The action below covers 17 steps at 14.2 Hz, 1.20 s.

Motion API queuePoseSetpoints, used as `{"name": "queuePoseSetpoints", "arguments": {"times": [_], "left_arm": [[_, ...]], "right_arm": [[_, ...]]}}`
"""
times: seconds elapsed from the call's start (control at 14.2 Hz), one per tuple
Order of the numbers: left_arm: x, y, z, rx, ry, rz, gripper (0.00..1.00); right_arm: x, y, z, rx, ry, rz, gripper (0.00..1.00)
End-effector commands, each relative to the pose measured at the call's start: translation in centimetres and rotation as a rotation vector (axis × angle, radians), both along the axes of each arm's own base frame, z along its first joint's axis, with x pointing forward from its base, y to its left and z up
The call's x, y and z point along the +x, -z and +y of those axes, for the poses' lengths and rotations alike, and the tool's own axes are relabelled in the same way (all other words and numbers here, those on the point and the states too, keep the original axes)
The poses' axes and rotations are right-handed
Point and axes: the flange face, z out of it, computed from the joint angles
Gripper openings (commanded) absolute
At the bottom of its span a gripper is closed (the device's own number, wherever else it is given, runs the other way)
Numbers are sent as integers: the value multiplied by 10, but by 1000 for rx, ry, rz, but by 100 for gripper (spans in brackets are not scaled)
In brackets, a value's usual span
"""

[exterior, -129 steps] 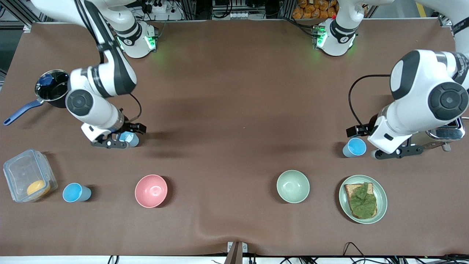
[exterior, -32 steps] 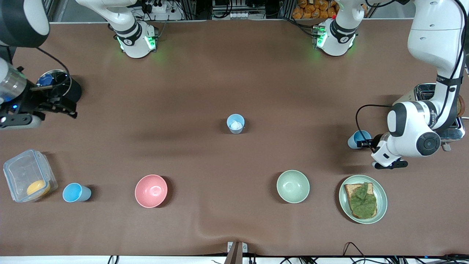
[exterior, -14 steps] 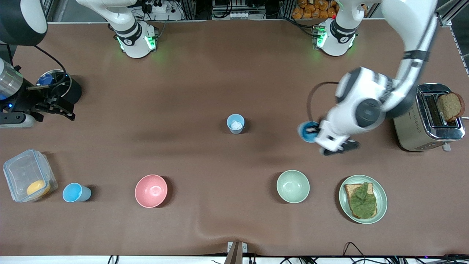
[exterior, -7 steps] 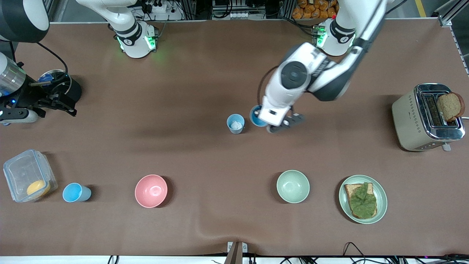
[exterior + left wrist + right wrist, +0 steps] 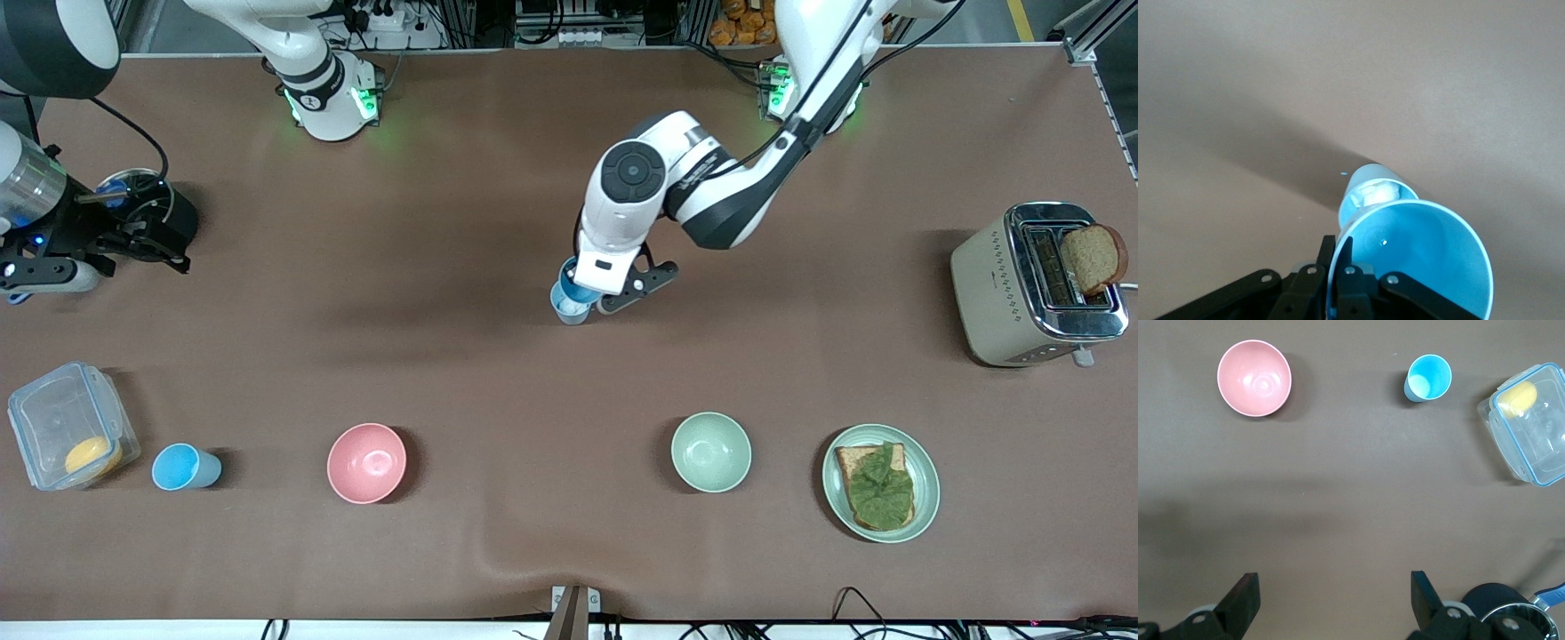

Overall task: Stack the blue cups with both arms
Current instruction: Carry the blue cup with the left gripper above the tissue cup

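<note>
Mid-table, the left gripper is clamped on a blue cup, holding it right over the paler cup with the white lump, rims overlapping. Loads of bare brown table around them, nothing close. The right gripper waits spread wide and empty, up over the right-arm edge by the pot. Count: three blue cups (third near the front edge by the box), two bowls, pink and green, one plate, one toaster.
</note>
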Motion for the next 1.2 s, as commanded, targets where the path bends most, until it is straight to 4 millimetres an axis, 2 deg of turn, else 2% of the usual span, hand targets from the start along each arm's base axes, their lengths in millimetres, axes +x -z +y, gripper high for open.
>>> {"name": "queuePoseSetpoints", "arguments": {"times": [0.0, 0.92, 0.99, 1.06, 1.13], "left_arm": [[4, 14, -9, 4, -12, -23, 0], [-4, 47, -17, 24, -49, -1, 0], [-2, 49, -15, 24, -51, 1, 6], [0, 51, -13, 26, -46, 2, 19], [1, 51, -12, 26, -50, 3, 39]], "right_arm": [[-5, -6, -1, 13, 13, -2, 100], [-5, -5, -4, 15, 21, 0, 100], [-5, -5, -3, 15, 19, 0, 100], [-5, -6, -2, 15, 18, -2, 100], [-5, -5, -3, 15, 19, 0, 100]]}}
